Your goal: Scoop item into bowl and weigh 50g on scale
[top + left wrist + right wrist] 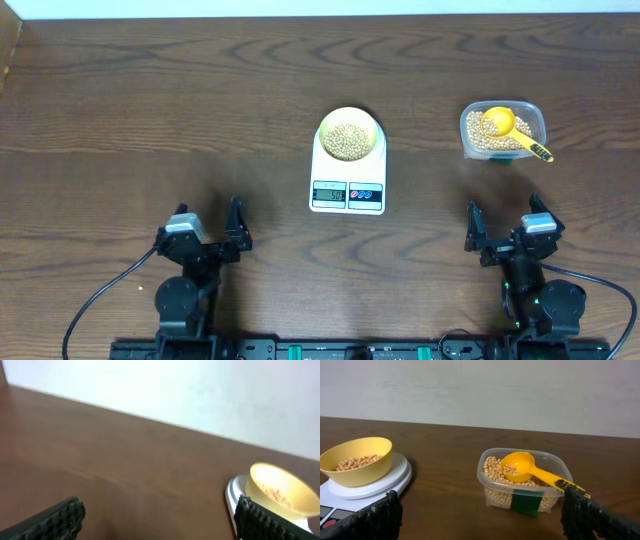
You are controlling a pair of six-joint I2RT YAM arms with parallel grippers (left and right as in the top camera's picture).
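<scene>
Dark wood-grain desk (150, 100) filled the overhead view, and a pale wall (480, 390) rose behind its far edge. Near the middle of the desk we saw the white scale (347, 190), its display (330, 194) and three coloured buttons (365, 193) facing the near edge; the reading was too small for us to make out. On the scale's platform sat the yellow-green bowl (324, 128), upright, with a layer of tan beans (349, 141) covering its bottom. Toward the right edge, well apart from the scale, stood a clear plastic container (536, 117) holding more of the same beans. A yellow scoop (498, 122) rested in it, cup upward on the beans, its handle lying over the rim toward the right. A dark green label (525, 502) was on the container's near wall. Both arms were by the near edge. The left fingers (205, 238) were spread wide and held nothing, and the right fingers (505, 238) were likewise spread wide and empty, neither touching any object.
</scene>
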